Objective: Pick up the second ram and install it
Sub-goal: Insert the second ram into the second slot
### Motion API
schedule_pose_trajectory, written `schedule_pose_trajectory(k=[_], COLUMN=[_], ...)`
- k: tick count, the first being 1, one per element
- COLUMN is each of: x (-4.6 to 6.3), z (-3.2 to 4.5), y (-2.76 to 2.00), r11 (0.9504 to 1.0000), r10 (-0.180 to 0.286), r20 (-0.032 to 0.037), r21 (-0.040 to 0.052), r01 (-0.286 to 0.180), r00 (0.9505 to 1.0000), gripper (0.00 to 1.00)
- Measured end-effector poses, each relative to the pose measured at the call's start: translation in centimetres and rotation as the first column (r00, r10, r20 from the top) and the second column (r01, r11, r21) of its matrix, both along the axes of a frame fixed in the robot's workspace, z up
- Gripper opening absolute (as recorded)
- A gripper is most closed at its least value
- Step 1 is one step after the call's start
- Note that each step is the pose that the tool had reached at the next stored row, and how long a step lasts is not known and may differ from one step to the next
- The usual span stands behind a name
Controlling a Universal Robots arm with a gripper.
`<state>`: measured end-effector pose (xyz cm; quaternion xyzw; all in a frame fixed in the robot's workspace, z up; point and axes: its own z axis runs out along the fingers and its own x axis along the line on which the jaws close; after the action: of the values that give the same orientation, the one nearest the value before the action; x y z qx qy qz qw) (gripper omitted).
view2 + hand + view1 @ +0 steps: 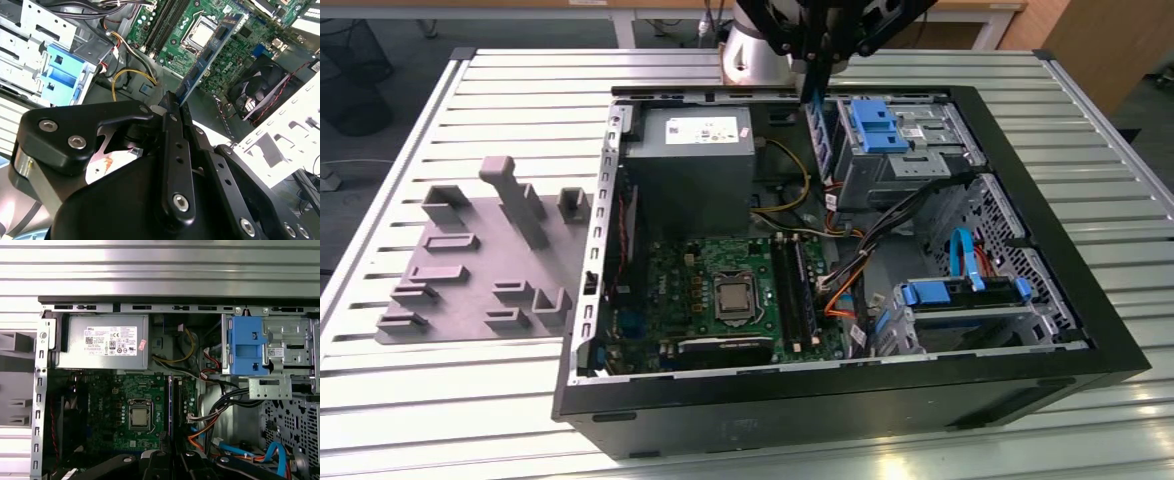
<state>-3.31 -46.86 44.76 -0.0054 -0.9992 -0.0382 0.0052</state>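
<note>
Slatted metal tabletop (520, 90) carries an open computer case (1107, 330). Above it, the gripper (172, 102) has its fingers (170, 130) clamped on the second ram (210, 50), held edge-on over the green motherboard (120, 440), whose memory slots (172, 410) lie below the fingertips, beside the processor socket (139, 416).

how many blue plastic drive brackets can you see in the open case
2. One blue plastic drive bracket sits at the case's far end near the claw holding the blue-green ram stick; another lies nearer, toward the exterior view's right. Others may be hidden.
</note>
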Motion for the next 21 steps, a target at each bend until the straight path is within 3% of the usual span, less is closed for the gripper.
schedule_pose_trajectory(k=[16,21], x=[0.0,0.0], z=[-0.38,-1.4], y=[-0.03,-0.03], r11=[1.0,1.0], r10=[0.0,0.0], r20=[0.0,0.0], r21=[0.0001,0.0], r01=[0.0,0.0], r00=[1.0,1.0], gripper=[0.14,0.14])
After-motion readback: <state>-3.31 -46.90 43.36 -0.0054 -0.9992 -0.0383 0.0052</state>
